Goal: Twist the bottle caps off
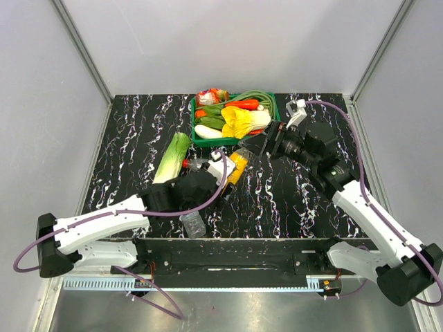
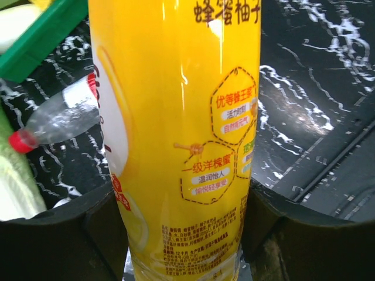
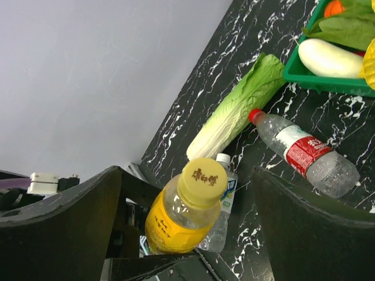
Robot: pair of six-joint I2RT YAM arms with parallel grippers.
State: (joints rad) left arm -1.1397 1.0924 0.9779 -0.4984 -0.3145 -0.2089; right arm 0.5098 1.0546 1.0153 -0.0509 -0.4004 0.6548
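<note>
Caps number three, and the yellow cap [image 3: 204, 181] is the one in play; it sits straight ahead of the right gripper [image 3: 186, 172], in the gap between its fingers, which stand wide apart and touch nothing. The left gripper [image 2: 181, 202] is clamped on the body of the yellow bottle [image 2: 176, 117], which is tilted with its top toward the right gripper. Just behind that bottle, seen from the right gripper, the white cap [image 3: 222, 158] tops a smaller bottle; farther out and off to one side a clear bottle [image 3: 310, 155] lies flat with the red cap [image 3: 255, 115] on it, near a cabbage [image 3: 234, 111] and a green tray [image 3: 304, 79].

The yellow cap looks small, hard and light; it is probably best pinched across its rim on opposite sides, squarely, then turned. The bottle's glossy label looks slippery and its wall likely thin, so it may spin or dent in the left fingers under the twist; whether it is full I cannot tell.
</note>
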